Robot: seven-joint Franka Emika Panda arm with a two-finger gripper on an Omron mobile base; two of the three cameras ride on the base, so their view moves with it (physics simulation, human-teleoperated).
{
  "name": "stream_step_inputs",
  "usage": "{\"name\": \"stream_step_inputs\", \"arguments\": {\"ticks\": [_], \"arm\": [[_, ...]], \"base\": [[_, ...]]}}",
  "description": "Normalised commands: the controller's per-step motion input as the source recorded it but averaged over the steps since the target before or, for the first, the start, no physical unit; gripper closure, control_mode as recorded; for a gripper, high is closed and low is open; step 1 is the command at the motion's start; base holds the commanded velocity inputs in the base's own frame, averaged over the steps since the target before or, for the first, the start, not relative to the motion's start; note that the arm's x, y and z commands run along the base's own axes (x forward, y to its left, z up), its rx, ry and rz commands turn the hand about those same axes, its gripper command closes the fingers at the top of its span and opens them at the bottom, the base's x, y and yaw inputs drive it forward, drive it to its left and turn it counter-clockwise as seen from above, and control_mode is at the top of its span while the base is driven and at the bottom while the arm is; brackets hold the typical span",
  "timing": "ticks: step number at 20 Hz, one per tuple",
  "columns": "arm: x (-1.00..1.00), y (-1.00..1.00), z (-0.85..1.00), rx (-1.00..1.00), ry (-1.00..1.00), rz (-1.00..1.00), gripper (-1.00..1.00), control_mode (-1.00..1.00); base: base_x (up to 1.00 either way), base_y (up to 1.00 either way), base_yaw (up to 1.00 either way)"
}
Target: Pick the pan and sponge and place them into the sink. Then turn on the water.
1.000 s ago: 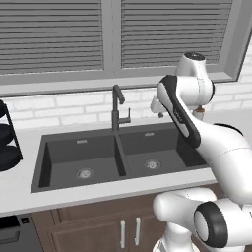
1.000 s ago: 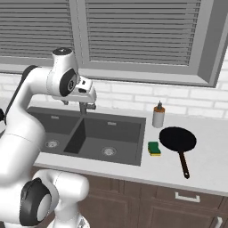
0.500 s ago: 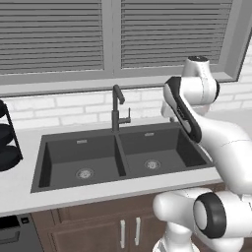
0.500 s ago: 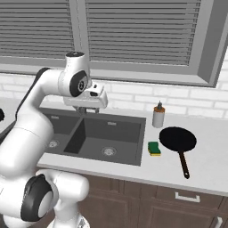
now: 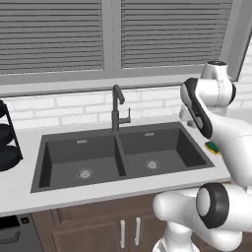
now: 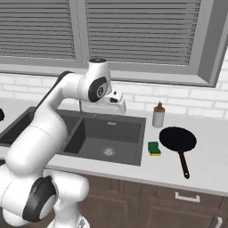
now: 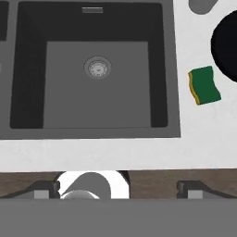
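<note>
The black pan (image 6: 178, 139) lies on the white counter right of the sink (image 6: 133, 122), its handle pointing toward the front edge. The green-topped sponge (image 6: 154, 148) rests between the pan and the sink's right rim; it appears again in the hand view (image 7: 204, 85), with the pan's edge (image 7: 227, 44) above it. My gripper (image 6: 107, 110) hangs open and empty above the right basin, left of the sponge. Its fingertips (image 7: 46, 187) stand wide apart over the drain (image 7: 97, 68). The water is out of view.
A dark gooseneck faucet (image 5: 117, 106) rises behind the sink's divider. A soap bottle (image 6: 158, 116) stands at the back, just left of the pan. A black wire rack (image 5: 6, 142) sits at the far left of the counter.
The arm has swung right from the faucet area to above the right basin, nearer the sponge and pan. The jaws stayed open.
</note>
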Motion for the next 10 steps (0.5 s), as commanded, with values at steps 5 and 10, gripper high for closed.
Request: {"name": "stream_step_inputs", "arguments": {"ticks": [5, 10], "arm": [[-0.02, -0.84, -0.42, 0.00, 0.00, 0.00, -1.00, -1.00], [0.08, -0.93, -0.21, 0.04, -0.01, 0.00, -1.00, -1.00]], "base": [[0.00, 0.00, 0.00], [0.00, 0.00, 0.00]]}}
